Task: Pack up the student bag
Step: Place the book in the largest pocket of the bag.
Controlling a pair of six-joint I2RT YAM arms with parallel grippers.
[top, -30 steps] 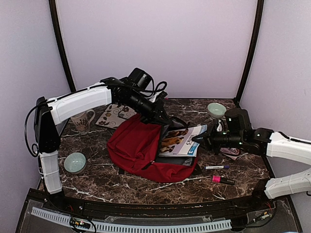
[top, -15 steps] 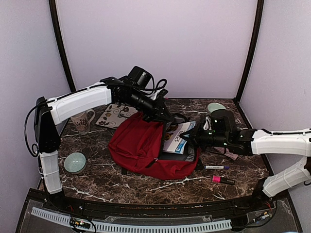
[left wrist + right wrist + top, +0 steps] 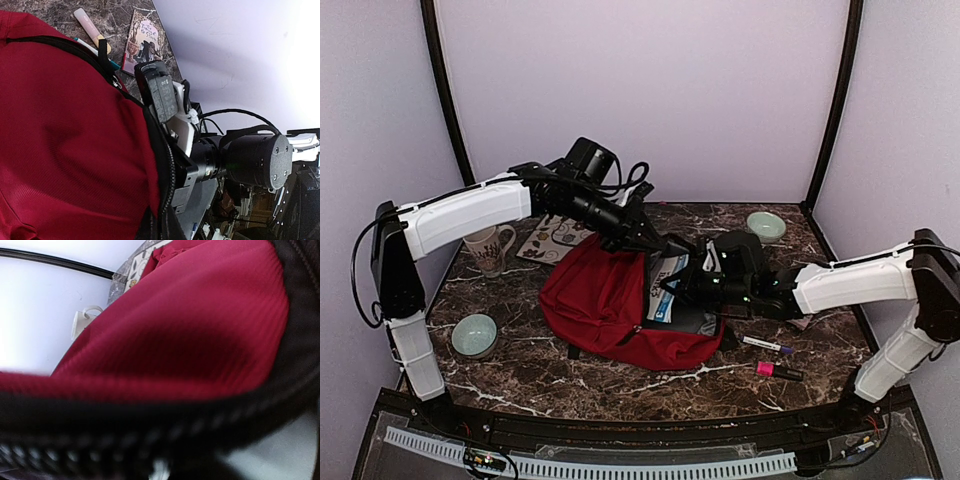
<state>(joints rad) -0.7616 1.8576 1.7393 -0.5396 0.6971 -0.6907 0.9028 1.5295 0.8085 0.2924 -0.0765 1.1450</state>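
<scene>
Near edge, R side: pink marker (image 3: 778, 371), purple-capped pen (image 3: 767, 345) just behind it. Near L: pale green bowl (image 3: 475, 335). Mid table: bag (image 3: 600, 300), dark red, lying on its side w/ mouth facing R, upper lip raised. Book (image 3: 665, 296), white/blue cover, tilted, partly inside the mouth. R gripper (image 3: 686, 288) right at the mouth by the book, fingers together; can't tell if pinching the book, since R wrist view is blurred w/ only red fabric + black zip up close. L gripper (image 3: 652, 242) reaching in from L over the bag, clamped on the upper zip edge, holding it up. Farther back: mug (image 3: 490, 248) at L, patterned booklet (image 3: 555, 238) beside it, 2nd green bowl (image 3: 765, 225) in far R corner.
</scene>
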